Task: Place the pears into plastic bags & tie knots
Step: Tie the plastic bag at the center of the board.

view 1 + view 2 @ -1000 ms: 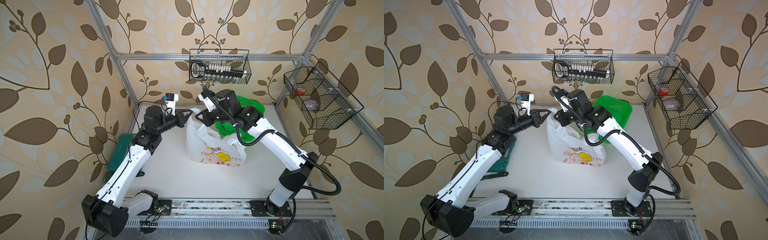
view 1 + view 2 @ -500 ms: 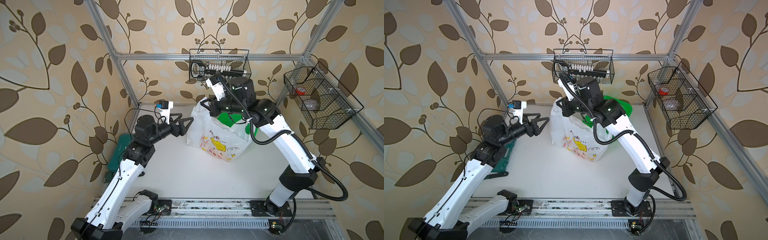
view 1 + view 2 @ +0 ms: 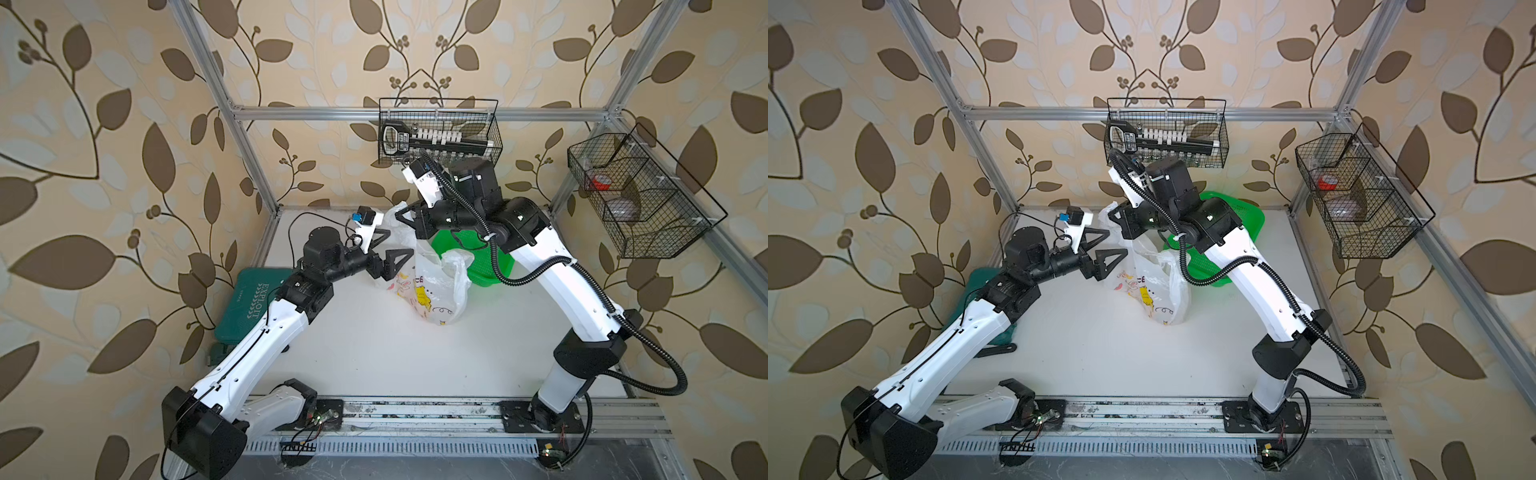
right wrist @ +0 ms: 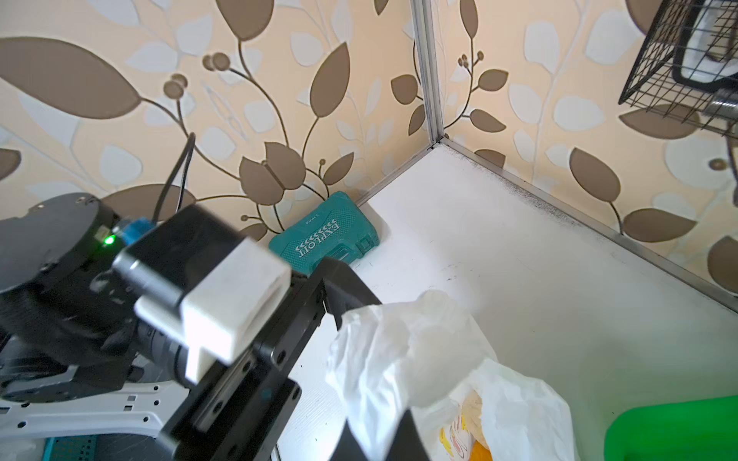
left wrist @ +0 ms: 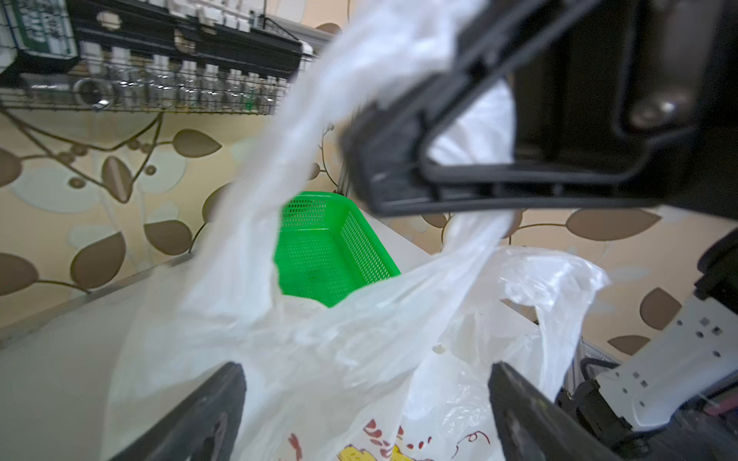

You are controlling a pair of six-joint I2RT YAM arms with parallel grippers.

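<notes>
Left tool (image 3: 388,251) now released, jaws spread wide just beside bag (image 3: 432,286), no handle held. Right tool (image 3: 405,218) clenched on 1 handle, lifting bag beside basket (image 3: 484,262) above worktop (image 3: 374,345). Knot judged unfinished: regrasp of free handle needed.

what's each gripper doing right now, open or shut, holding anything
left gripper: open, jaws spread beside the plastic bag, holding nothing.
right gripper: shut on the plastic bag's handle, holding it up.
</notes>
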